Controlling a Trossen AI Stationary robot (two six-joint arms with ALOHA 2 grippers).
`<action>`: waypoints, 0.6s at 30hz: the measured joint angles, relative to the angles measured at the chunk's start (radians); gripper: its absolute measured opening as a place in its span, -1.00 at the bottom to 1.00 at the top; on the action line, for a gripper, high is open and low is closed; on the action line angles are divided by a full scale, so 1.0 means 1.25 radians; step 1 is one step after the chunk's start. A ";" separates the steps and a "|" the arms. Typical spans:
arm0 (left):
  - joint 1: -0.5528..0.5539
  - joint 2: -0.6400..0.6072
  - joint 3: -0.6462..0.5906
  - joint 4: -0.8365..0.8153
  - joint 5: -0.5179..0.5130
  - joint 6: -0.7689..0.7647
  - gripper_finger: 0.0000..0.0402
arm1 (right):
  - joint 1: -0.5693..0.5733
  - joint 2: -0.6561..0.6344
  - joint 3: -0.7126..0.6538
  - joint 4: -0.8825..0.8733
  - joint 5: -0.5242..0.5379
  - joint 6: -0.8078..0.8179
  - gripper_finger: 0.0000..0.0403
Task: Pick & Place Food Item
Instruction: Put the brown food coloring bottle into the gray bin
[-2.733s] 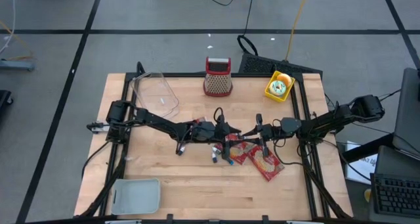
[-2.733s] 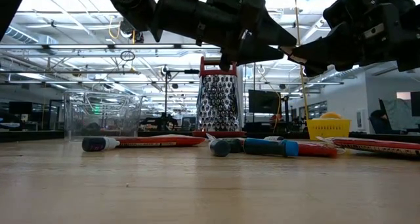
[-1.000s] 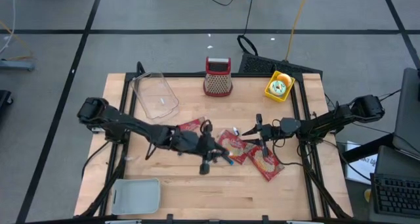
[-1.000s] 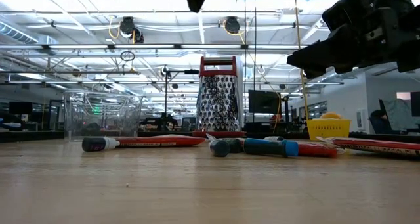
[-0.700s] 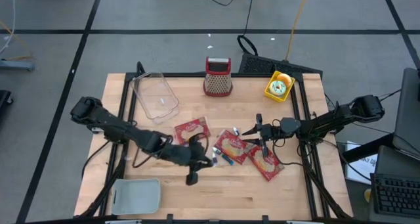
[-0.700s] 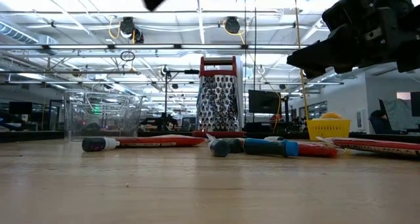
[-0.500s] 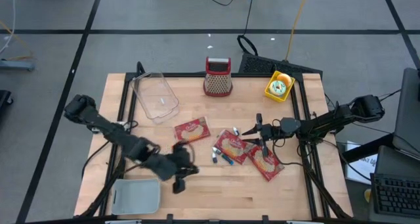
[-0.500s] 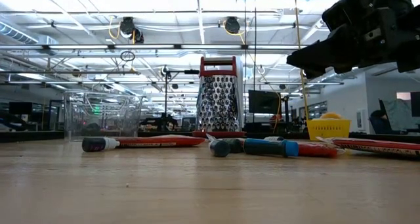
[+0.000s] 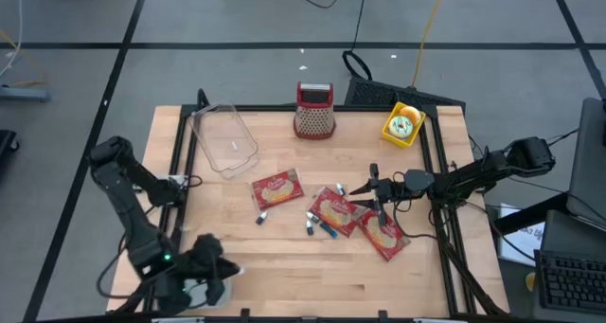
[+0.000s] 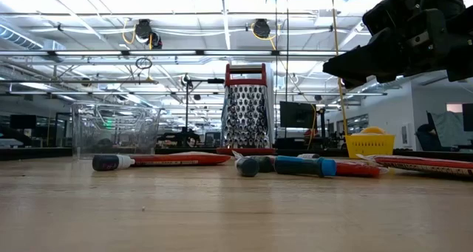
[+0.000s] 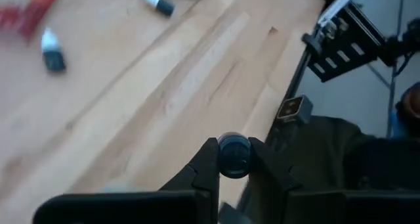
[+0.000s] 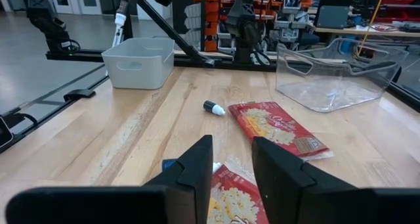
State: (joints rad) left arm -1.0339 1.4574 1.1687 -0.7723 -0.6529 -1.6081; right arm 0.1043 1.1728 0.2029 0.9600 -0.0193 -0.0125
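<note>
Above the pale grey rectangular bin (image 9: 194, 287) at the wooden worktop's (image 9: 284, 266) near-left corner, left pincer (image 11: 233, 159) grips a small dark round-capped bottle (image 11: 233, 154). Right pincer (image 12: 230, 159) hovers part-open, empty, over red snack packets (image 9: 333, 210).

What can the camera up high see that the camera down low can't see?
Only the high view shows the left gripper, which grips a small bottle, near the table's front left corner. Only the low view shows the ceiling lights in the room behind. Both show the grater, the yellow basket, the clear container and the red packets.
</note>
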 joint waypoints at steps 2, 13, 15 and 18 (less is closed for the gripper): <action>-0.028 0.002 0.000 -0.031 0.000 -0.080 -0.74 | 0.000 0.000 0.000 0.000 0.000 0.000 -0.53; -0.087 0.007 0.000 -0.191 0.147 -0.374 -0.74 | 0.000 0.000 0.000 -0.006 0.000 -0.006 -0.54; -0.087 0.007 0.000 -0.200 0.191 -0.398 -0.74 | 0.000 0.000 0.000 -0.007 0.000 -0.008 -0.55; -0.087 0.020 0.000 -0.200 0.227 -0.413 -0.72 | 0.000 0.000 0.000 -0.009 0.000 -0.009 -0.55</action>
State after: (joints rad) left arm -1.1423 1.4820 1.1687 -1.0222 -0.3695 -2.1243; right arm 0.1043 1.1728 0.2028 0.9493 -0.0193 -0.0238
